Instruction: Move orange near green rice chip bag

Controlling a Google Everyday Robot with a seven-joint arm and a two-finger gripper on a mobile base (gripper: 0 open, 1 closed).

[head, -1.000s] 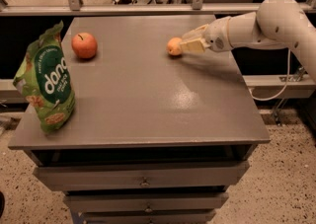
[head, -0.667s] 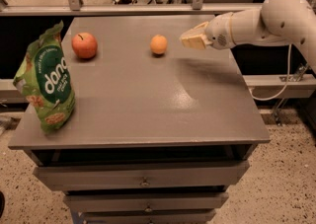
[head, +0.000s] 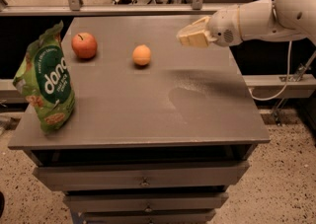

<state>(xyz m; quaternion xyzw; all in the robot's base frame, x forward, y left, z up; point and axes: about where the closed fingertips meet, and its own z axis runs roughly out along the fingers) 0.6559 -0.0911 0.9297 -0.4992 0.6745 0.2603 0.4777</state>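
The orange (head: 141, 55) lies on the grey table top (head: 148, 104), a little behind the middle, free of any hold. The green rice chip bag (head: 45, 81) stands upright at the table's front left edge. My gripper (head: 191, 35) hangs above the table's right part, about a hand's width to the right of the orange and apart from it, holding nothing. The bag is well to the left of the orange and nearer the front.
A red apple (head: 84, 45) with a dark stem lies left of the orange, behind the bag. The table has drawers below its front edge. A rail and window frame run behind the table. A cable hangs at the right.
The orange has left the gripper and rolled left across the table to a spot nearer the apple. The gripper has shifted a little and lifted slightly.
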